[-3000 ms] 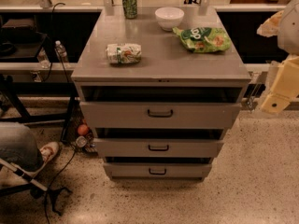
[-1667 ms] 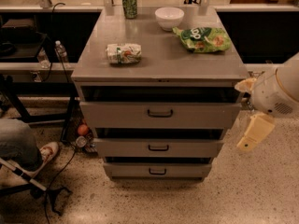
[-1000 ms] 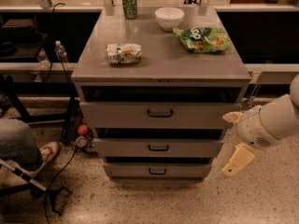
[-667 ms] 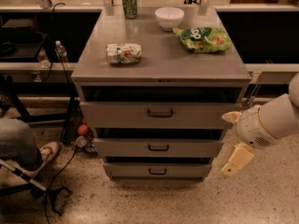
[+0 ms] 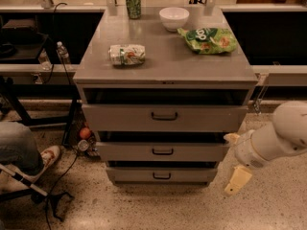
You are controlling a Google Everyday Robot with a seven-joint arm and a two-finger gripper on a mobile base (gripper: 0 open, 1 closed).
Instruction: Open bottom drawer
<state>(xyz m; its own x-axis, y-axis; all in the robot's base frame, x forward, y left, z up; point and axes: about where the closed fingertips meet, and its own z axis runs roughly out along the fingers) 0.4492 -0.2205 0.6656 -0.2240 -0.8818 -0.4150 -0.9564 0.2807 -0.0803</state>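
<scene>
The grey cabinet has three drawers. The bottom drawer (image 5: pixel 162 175) is the lowest and shallowest front, with a small dark bar handle (image 5: pixel 161 176) at its centre. Its front sits about level with the drawer above it. My gripper (image 5: pixel 237 180) hangs at the end of the white arm (image 5: pixel 278 140), low at the right of the cabinet, just off the bottom drawer's right end and apart from it. It holds nothing that I can see.
On the cabinet top (image 5: pixel 163 56) lie a green can (image 5: pixel 133 3), a white bowl (image 5: pixel 173 18), a green chip bag (image 5: pixel 207 39) and a white can on its side. A person's leg and shoe (image 5: pixel 45 156), cables and a stand are at the left on the floor.
My arm has swung down from beside the cabinet's top right corner to low by the bottom drawer's right end. The drawers have not moved.
</scene>
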